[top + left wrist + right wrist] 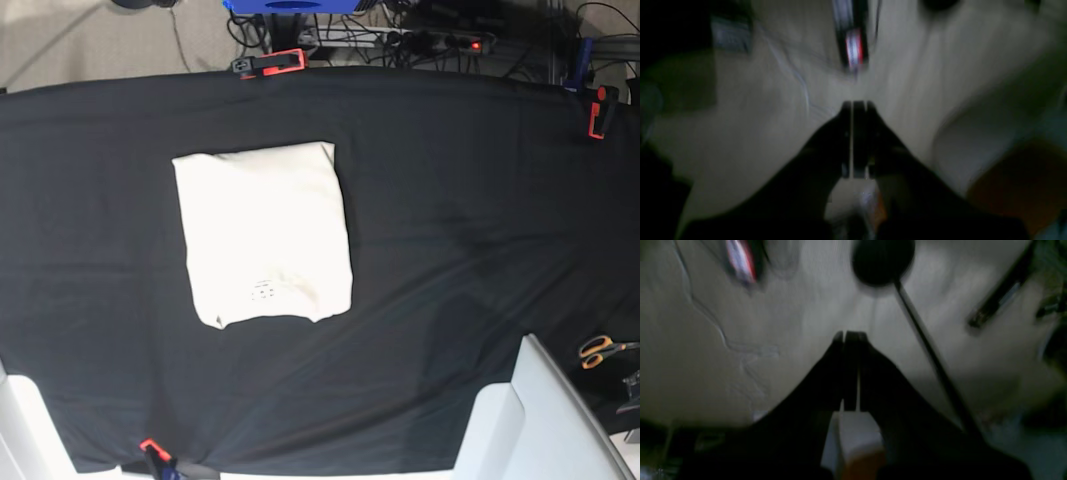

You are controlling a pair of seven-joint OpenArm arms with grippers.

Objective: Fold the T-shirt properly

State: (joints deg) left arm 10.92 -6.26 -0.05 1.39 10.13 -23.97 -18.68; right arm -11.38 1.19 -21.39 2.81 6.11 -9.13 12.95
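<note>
Both claws, left claw (855, 105) and right claw (850, 335), clenched and empty, T-shirt (264, 233) folded flat on black cloth (460, 220).

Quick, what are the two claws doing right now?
Left claw: closed, holding nothing.
Right claw: closed, holding nothing.

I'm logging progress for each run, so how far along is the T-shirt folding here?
Looks essentially done: the T-shirt lies as a compact rectangle on the black table cloth, sleeves tucked out of sight, edges fairly even. Nothing is in hand: neither arm is over the shirt, and both wrist views show a shut, empty tool, left tool and right tool. At most the slightly uneven lower edge could be tidied.
</note>
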